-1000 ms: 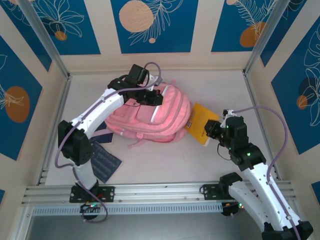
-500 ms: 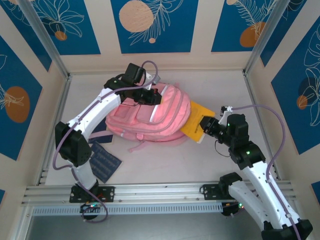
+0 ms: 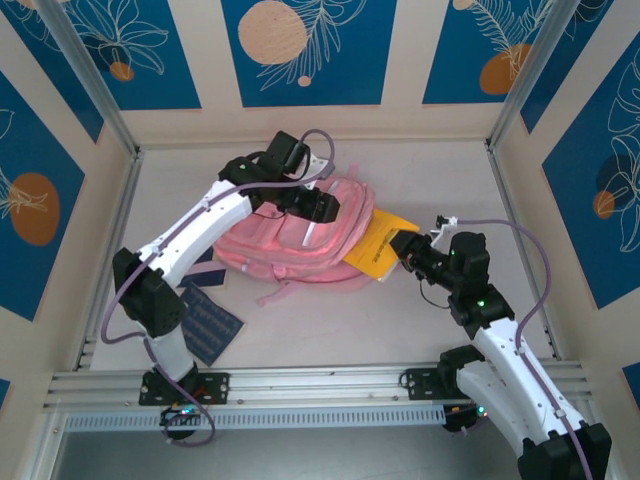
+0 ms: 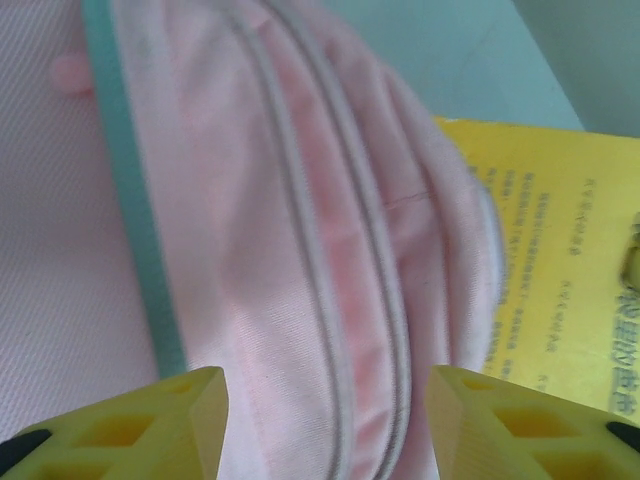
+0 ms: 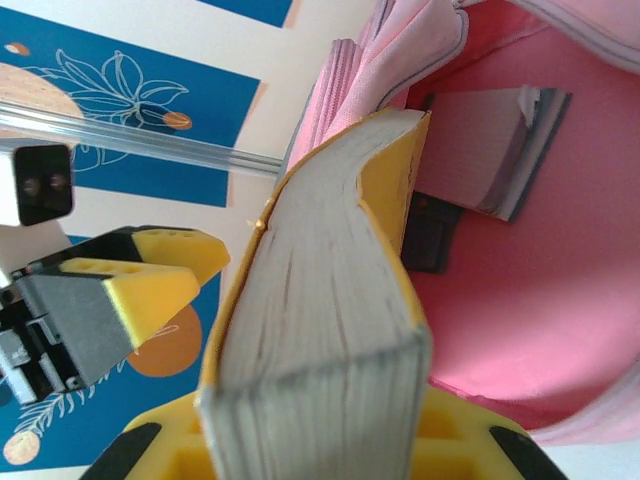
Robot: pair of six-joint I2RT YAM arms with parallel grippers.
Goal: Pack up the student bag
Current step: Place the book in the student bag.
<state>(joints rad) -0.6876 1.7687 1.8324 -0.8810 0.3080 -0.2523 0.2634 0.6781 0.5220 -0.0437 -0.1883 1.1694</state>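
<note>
In the middle of the worktop [image 3: 330, 320] lies the student bag [image 3: 290, 240], a large pink backpack resting flat with its open mouth turned toward the right arm. The right claw [image 3: 408, 250] is clamped on the near end of a thick yellow book [image 3: 375, 245], whose far end sits at the mouth of the bag. The right wrist view shows pink lining and a second book [image 5: 500, 150] already inside. The left claw [image 3: 322, 207] hangs over the bag's upper right edge with its fingers [image 4: 190, 415] spread wide, gripping nothing, pink fabric and zip lines below them. Whether they touch the cloth cannot be told. A dark blue notebook [image 3: 205, 320] lies on the worktop beside the left arm. The bag looks soft, light and floppy. It will likely sag, crease and slide rather than hold its shape, so its mouth may close against the book. The best hold is probably the zip-edged rim of the opening, pinched and lifted, not the loose middle panel.
</note>
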